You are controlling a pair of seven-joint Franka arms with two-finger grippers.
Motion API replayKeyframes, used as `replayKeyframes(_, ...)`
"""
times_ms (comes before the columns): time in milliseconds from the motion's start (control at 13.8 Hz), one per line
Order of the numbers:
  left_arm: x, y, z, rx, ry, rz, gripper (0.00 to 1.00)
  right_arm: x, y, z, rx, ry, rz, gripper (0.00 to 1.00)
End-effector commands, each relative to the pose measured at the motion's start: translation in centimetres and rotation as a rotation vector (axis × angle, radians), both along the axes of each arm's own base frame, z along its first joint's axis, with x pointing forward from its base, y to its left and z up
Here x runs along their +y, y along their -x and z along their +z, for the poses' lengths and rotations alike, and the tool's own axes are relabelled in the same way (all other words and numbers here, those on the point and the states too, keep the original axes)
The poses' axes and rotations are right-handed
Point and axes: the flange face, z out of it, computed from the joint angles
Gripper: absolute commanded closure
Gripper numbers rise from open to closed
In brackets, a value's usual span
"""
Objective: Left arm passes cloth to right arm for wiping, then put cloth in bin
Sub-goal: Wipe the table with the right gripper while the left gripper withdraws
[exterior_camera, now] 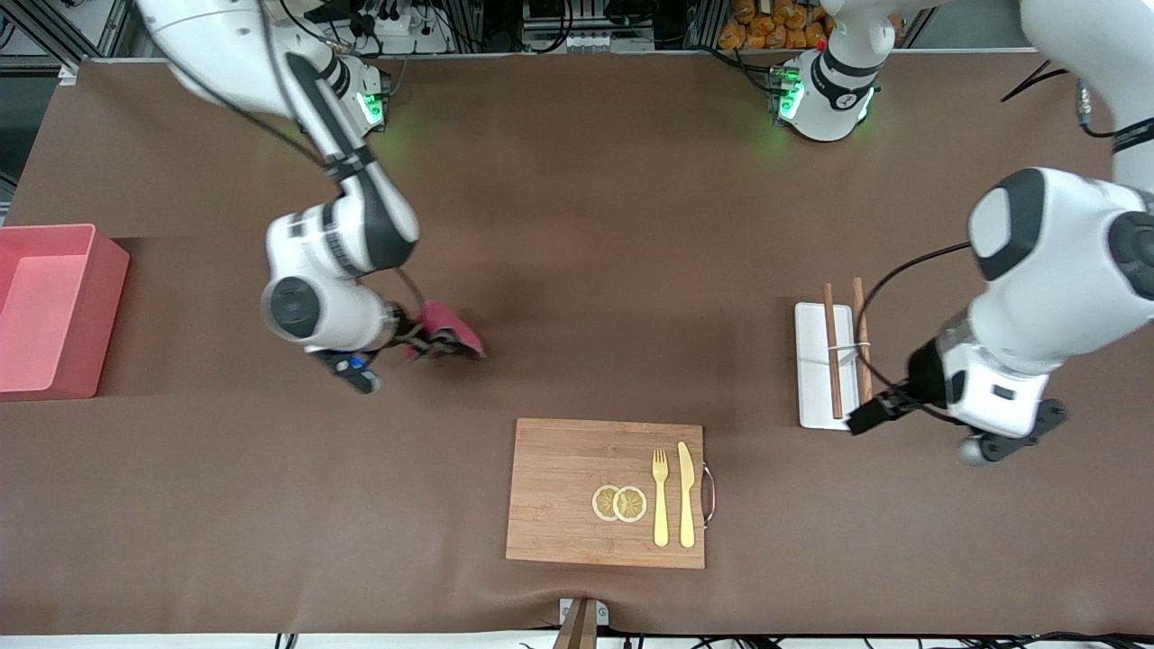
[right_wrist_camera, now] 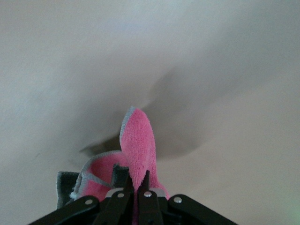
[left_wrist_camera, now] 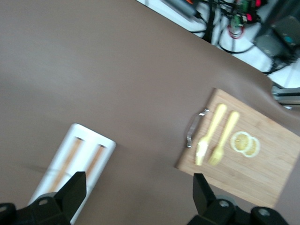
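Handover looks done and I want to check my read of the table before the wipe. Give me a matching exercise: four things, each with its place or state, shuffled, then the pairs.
Things:
1. cloth
2. bin
3. left gripper
4. fork

Places or states:
A. on the cutting board, beside the knife
B. open, holding nothing, by the white tray
C. pinched in the shut right gripper
D. at the right arm's end of the table, nothing visible in it

Pairs: 1-C, 2-D, 3-B, 4-A
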Motion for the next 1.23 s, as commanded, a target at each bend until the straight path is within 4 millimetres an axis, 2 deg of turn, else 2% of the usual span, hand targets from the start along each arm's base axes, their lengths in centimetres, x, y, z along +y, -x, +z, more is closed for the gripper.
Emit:
replayKeyframes(0, 4.4, 1.2, 0.9, 0.036, -0.066, -0.066, 0.00, -8.2, 0.5, 0.1, -0.024, -0.032, 0.108, 1.00)
replayKeyframes(72, 6.5, 1.9, 2.1, 0.046, -0.103, -0.067, 0.00, -12.0, 0.1, -0.2, -0.042, -0.038, 0.168, 1.00)
replayKeyframes(217, 7.6, 3.2, 3.7, 0.069, -0.143, -0.122, 0.00, -20.0, -0.3, -0.8, -0.065, -0.074, 0.261, 1.00)
replayKeyframes(434, 9.2, 5.9, 5.9, 0.112, -0.182, -0.216, 0.00, -30.2, 0.6, -0.5, -0.096, -0.088, 0.427, 1.00)
replayKeyframes(579, 9.9, 8.3, 8.0, 0.122, -0.221, -0.301, 0.00, -37.1, 0.9, 1.0, -0.108, -0.033, 0.534, 1.00)
replayKeyframes(724, 10.5, 10.5, 10.4, 0.117, -0.242, -0.367, 0.00, -41.5, 1.0, 3.0, -0.126, -0.001, 0.635, 1.00)
replayKeyframes(796, 10.8, 11.7, 12.0, 0.121, -0.247, -0.416, 0.00, -42.7, 0.7, 3.9, -0.133, 0.016, 0.678, 1.00)
replayKeyframes(869, 10.5, 12.7, 13.4, 0.120, -0.251, -0.469, 0.00, -42.8, 0.8, 3.9, -0.122, 0.031, 0.702, 1.00)
replayKeyframes(1014, 9.2, 14.3, 15.7, 0.098, -0.258, -0.508, 0.00, -41.2, 1.1, 1.5, -0.091, 0.009, 0.703, 1.00)
replayKeyframes(1158, 6.6, 15.1, 16.1, 0.117, -0.252, -0.539, 0.00, -37.6, 0.5, -0.7, -0.099, 0.023, 0.672, 1.00)
